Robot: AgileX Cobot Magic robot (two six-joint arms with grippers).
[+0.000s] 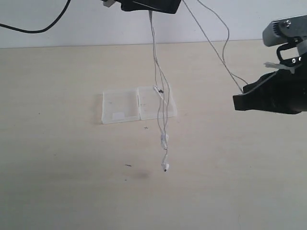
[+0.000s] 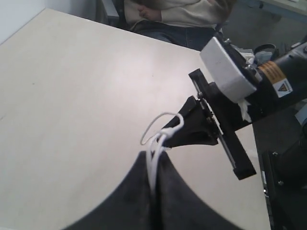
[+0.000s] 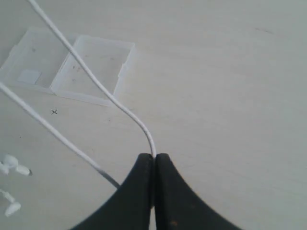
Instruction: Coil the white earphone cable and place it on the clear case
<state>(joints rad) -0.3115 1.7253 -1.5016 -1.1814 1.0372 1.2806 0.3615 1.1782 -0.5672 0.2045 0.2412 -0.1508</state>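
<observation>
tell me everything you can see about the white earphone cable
The white earphone cable is a very thin white wire, plastic-looking, held up above the table and pinched in both shut claws. From the left claw several loose strands hang straight down, crossing the clear case on its right half in the exterior view. They end in a small inline remote and white earbuds low by the table; contact is unclear. Another strand slopes over to the right claw. It is not coiled.

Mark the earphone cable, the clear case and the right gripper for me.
white earphone cable [image 1: 165, 166]: exterior view, lowest earbud.
clear case [image 1: 117, 101]: exterior view, labelled half.
right gripper [image 3: 154, 159]: right wrist view, closed fingertips pinching the cable.
</observation>
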